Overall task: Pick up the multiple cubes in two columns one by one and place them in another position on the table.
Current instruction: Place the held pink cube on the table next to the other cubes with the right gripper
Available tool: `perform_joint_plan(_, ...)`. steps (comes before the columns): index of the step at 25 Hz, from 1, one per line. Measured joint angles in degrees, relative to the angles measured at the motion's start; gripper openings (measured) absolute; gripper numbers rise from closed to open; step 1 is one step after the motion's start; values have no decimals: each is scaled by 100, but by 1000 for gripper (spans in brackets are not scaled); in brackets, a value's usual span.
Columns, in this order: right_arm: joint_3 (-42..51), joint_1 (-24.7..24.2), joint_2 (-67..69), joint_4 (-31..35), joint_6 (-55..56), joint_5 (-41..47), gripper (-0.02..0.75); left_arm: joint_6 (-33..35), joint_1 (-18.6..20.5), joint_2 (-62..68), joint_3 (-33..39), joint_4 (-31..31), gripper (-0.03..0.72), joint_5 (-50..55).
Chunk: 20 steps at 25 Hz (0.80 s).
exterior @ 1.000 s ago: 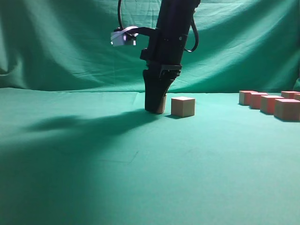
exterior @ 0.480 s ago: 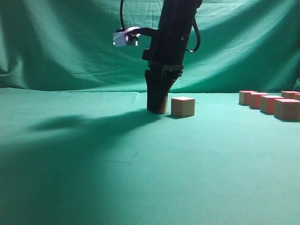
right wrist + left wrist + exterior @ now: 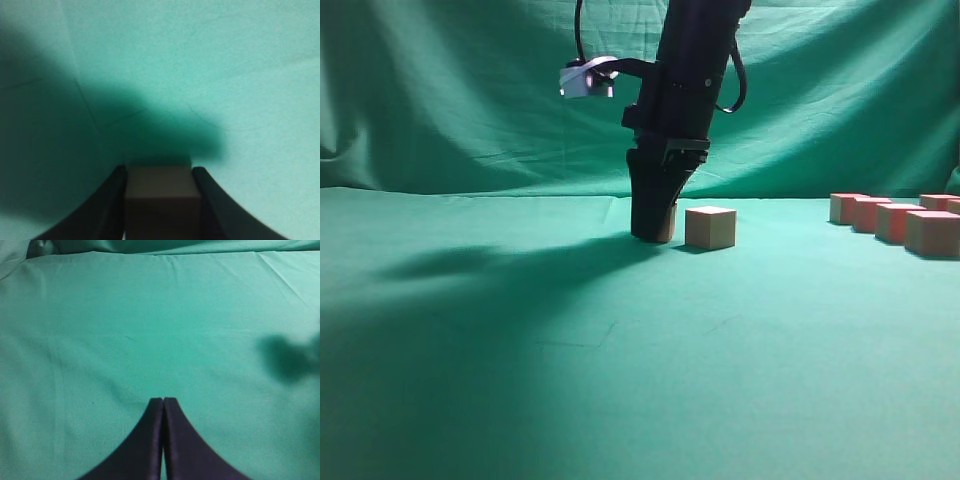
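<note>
In the exterior view my right gripper (image 3: 653, 228) points straight down at the middle of the table (image 3: 620, 360), shut on a tan cube (image 3: 667, 224) whose edge shows beside the fingers. The right wrist view shows that cube (image 3: 160, 192) filling the gap of the right gripper (image 3: 160, 169), both jaws pressed against its sides. A second cube (image 3: 710, 227) rests just to the right of it, apart. Several cubes (image 3: 898, 221) with reddish tops stand in columns at the far right. My left gripper (image 3: 163, 401) is shut on nothing, over bare green cloth.
A wrinkled green cloth backdrop (image 3: 440, 100) hangs behind the table. The right arm throws a broad dark shadow (image 3: 470, 265) across the left of the cloth. A white camera block (image 3: 586, 78) juts from the arm's left side.
The right arm has swayed a few pixels sideways. Its grip on the cube is the same and the other cubes have not moved.
</note>
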Motion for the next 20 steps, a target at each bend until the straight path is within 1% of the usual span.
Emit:
perform_joint_plan(6,0,0,0,43,-213,0,269,0,0,0,0,0,0,0)
perform_joint_plan(20,0,0,0,92,-254,0,269,0,0,0,0,0,0,0)
